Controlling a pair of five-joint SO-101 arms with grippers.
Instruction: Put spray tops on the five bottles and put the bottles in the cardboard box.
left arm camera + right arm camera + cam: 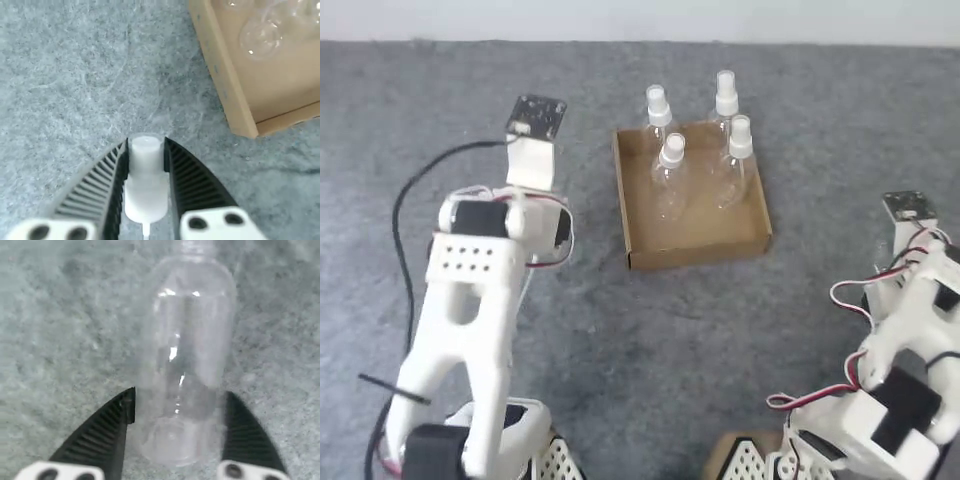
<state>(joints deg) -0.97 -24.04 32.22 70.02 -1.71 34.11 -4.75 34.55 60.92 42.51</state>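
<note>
Left gripper point(145, 144) pinches top point(145, 175) left of box point(695, 256); capless bottle point(192, 335), clasped by right gripper point(179, 394), is well right, neck pointing away from that gripper.

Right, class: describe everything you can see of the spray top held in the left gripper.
The spray top is white, smooth plastic by its look: a stepped cylinder with a thin tube at the end nearer the wrist. The left gripper is shut on it, ribbed black fingers pressing its two sides. It lies along the fingers, over grey carpet, apart from the cardboard box.
</note>
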